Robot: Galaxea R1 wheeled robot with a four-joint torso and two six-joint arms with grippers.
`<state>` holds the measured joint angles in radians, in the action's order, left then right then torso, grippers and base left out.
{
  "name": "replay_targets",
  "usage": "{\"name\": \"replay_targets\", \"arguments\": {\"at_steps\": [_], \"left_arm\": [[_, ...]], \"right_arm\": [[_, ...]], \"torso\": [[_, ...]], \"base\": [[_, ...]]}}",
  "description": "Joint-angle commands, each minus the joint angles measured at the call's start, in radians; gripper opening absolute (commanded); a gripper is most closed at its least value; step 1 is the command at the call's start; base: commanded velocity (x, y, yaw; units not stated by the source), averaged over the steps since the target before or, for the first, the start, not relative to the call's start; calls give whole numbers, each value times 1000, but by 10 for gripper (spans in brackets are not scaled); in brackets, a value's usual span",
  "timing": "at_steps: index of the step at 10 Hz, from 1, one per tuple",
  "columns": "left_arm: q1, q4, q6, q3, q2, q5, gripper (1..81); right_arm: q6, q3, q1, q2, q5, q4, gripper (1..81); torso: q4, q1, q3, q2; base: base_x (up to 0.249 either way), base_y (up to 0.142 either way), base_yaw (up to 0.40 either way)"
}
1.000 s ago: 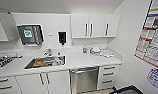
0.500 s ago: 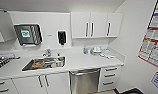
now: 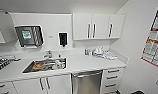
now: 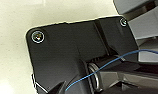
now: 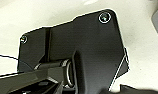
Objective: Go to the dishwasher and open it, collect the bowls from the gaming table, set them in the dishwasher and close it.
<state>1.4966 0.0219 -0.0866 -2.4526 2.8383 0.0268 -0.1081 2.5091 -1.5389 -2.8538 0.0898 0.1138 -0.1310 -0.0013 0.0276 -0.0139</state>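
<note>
Dishwasher [image 3: 86, 82]: built in under the white counter [image 3: 90, 63], low in the head view and a little right of the middle; its grey steel door is closed, with a bar handle across the top.
Sink [image 3: 46, 65]: a steel basin set into the counter, left of the dishwasher, with dishes or clutter lying in it and a tap behind.
Drawers [image 3: 112, 77]: a white stack with dark handles, just beside the dishwasher on the right.
Wall cabinets [image 3: 98, 25]: white doors with dark bar handles, above the right end of the counter.
Counter items [image 3: 98, 52]: a few small containers and light-coloured things grouped near the back wall, too blurred to name.
Paper towel holder [image 3: 29, 36]: on the wall above the sink, with a dark soap dispenser [image 3: 62, 39] to its right.
Poster [image 3: 155, 37]: on the right-hand wall.
Grippers: the wrist views do not let me tell whether either pair of fingers is apart or together.
</note>
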Motion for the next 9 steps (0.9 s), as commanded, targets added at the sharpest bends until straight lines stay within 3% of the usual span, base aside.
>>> {"name": "replay_targets", "arguments": {"at_steps": [1,4,9], "left_arm": [[-57,-2,-10,6,-16,-47,811],[-57,-2,-10,6,-16,-47,811],[-57,-2,-10,6,-16,-47,811]], "right_arm": [[2,-7,53,9,-42,12,811],[2,-7,53,9,-42,12,811],[2,-12,55,8,-42,13,811]], "torso": [[0,1,0,0],[0,1,0,0],[0,1,0,0]], "base": [[94,68,0],[104,62,0],[124,0,0]]}}
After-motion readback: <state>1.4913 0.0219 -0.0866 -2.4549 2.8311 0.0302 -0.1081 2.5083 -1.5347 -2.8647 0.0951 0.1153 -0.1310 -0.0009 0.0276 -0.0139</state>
